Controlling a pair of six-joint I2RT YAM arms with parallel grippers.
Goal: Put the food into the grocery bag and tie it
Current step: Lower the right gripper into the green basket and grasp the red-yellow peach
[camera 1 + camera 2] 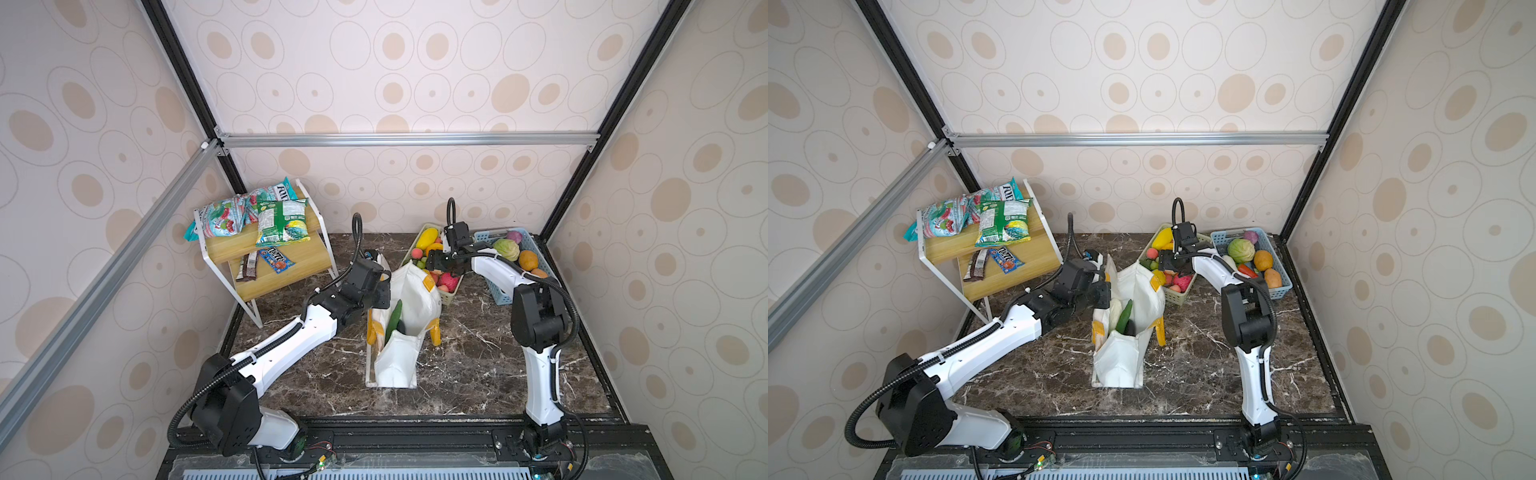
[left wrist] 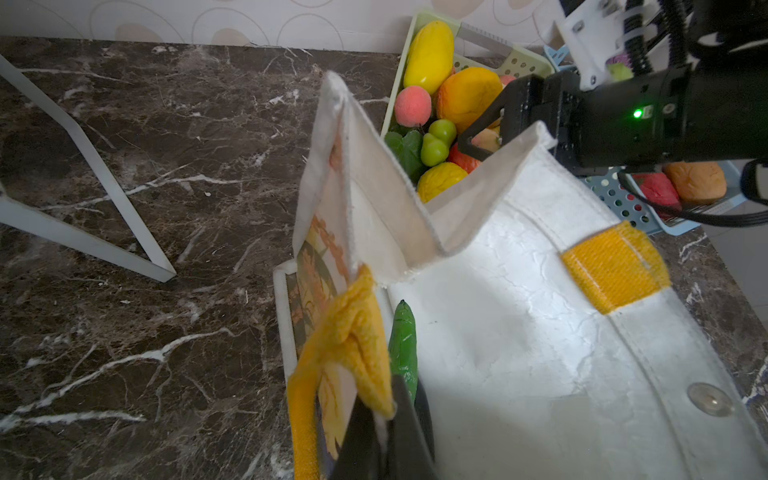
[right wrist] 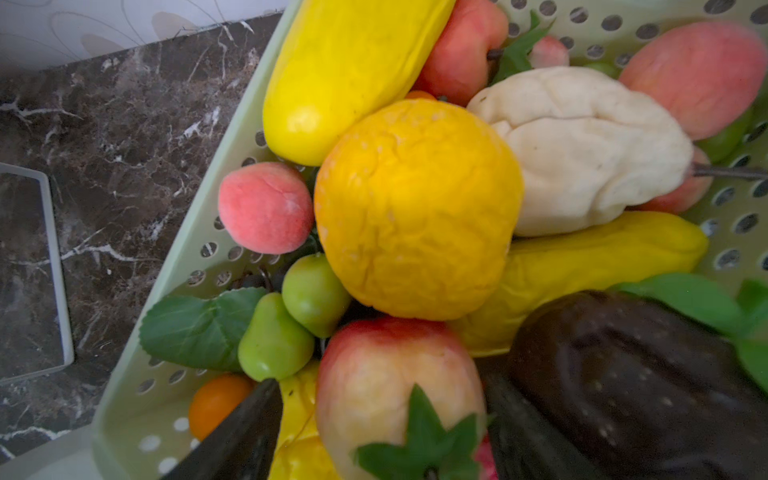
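Note:
The white grocery bag (image 1: 415,299) (image 1: 1138,286) stands open mid-table, with yellow handles. Inside it a green cucumber (image 1: 394,319) (image 2: 403,345) leans beside a pale cabbage (image 1: 1115,312). My left gripper (image 1: 384,291) (image 2: 384,436) is shut on the bag's left rim at a yellow handle (image 2: 353,332) and holds that side up. My right gripper (image 1: 433,266) (image 3: 378,386) hangs open over the green basket (image 1: 448,298) (image 3: 137,374) of food. Its fingers (image 3: 245,432) straddle a red-yellow apple (image 3: 395,365), with a gap on one side. A dark eggplant (image 3: 615,374) lies next to it.
A blue basket (image 1: 500,297) (image 1: 1281,291) with cabbage, potatoes and other vegetables stands right of the green one. A white-framed wooden rack (image 1: 291,257) with snack packets and candy bars fills the back left. Walls enclose the marble table (image 1: 478,353).

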